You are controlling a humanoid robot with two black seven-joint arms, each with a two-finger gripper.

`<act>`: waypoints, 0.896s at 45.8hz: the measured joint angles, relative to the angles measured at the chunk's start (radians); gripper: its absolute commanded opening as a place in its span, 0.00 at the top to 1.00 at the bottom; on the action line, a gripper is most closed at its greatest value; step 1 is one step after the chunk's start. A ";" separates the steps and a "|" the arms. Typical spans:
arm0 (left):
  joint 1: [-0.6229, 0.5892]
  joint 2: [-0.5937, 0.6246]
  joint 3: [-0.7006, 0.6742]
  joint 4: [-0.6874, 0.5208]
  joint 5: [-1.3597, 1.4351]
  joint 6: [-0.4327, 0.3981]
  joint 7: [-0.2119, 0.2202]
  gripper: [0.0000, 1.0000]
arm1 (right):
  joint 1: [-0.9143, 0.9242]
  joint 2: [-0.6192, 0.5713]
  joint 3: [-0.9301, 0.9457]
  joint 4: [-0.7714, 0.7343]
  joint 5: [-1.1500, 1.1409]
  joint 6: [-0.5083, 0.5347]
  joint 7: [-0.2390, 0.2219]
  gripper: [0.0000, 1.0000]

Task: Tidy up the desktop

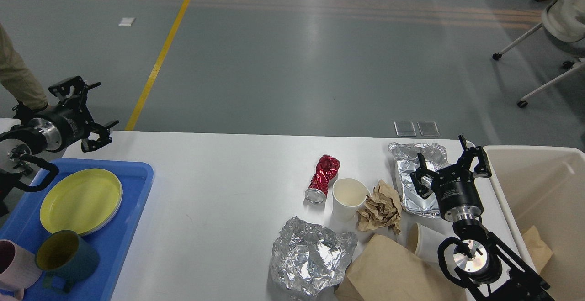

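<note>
Right now our left gripper [87, 111] is up in the air past the far left corner of the desktop [219, 191]. Its two fingers are spread wide apart and it holds nothing. Our left arm comes in from the left edge and points to the right and a bit up, above the blue tray [132, 200].

Our right gripper [450, 164] hangs over the foil tray [411, 173] near the far right side of the desktop. Its fingers point up and away from us and are spread apart too, with nothing between them. Our right arm rises from the bottom right corner, just beside the beige bin [539, 187].

The desktop is the big white top that fills the lower part of the view. On its left end sits the blue tray, with a yellow plate [80, 200], a dark blue mug [66, 257] and a pink mug [13, 266] on it.

Near the middle right lie a crushed red can [323, 177], a white paper cup [348, 198] just beside it, and a crumpled ball of brown paper [380, 207]. Closer to us are a crumpled sheet of foil [311, 255] and a brown paper bag [393, 273]. A second paper cup [425, 241] lies on its side by our right arm.
</note>
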 measured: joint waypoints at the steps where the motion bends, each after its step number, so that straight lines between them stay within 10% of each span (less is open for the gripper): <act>1: 0.011 -0.012 -0.025 0.000 0.000 0.000 -0.012 0.04 | 0.000 0.000 0.000 0.000 0.000 0.000 0.000 0.00; 16: 0.189 -0.132 -0.284 -0.044 -0.006 -0.126 -0.252 0.04 | 0.000 0.000 0.000 0.000 0.002 0.000 0.000 0.00; 41: 0.621 -0.363 -0.957 -0.509 0.434 -0.042 -0.274 0.04 | 0.000 0.000 0.000 0.001 0.000 0.000 0.000 0.00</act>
